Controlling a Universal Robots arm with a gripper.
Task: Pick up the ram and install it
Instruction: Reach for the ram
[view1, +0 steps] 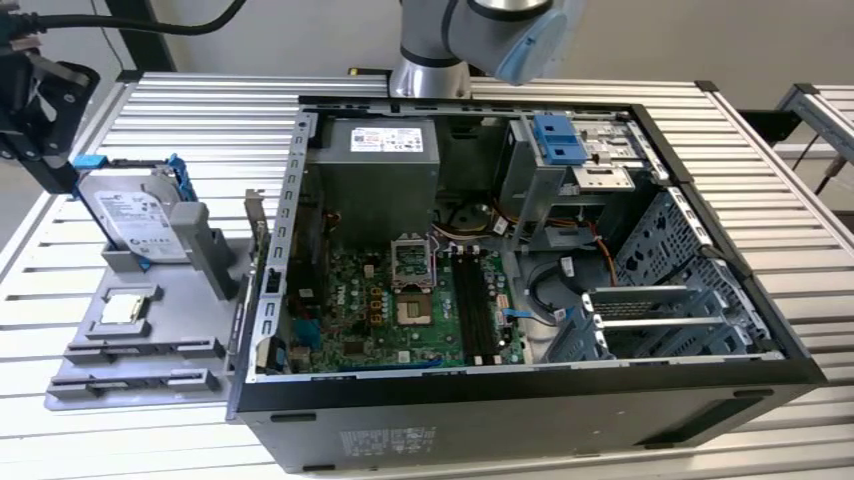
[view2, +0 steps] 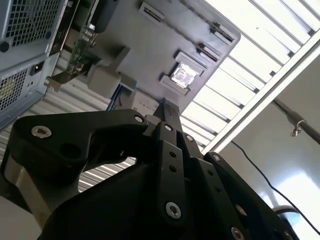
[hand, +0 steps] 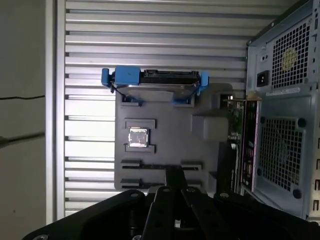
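While the hand (hand: 174, 176) hangs high over the grey tray (hand: 170, 140), its fingers are pressed together in both wrist views, and nothing can be seen between them. The ram (hand: 161, 164) looks to be the thin dark strip standing on edge in the tray's near holders, just beside the processor chip (hand: 138, 138). That's a judgement call, as it's a very slim line from up here. For a clean pickup the fingers would have to part, square up across the strip's thin width and meet it at mid-length. That way it should lift level out of its end clips. Now the room around it. The hard drive (view1: 131, 215) stands upright at the tray's far end, well apart from the holders. The open computer case (view1: 534, 420) rises just beside the tray on the exterior view's right, and that's the tight side. Toward the exterior view's left there's only bare slatted table (view1: 40, 300).
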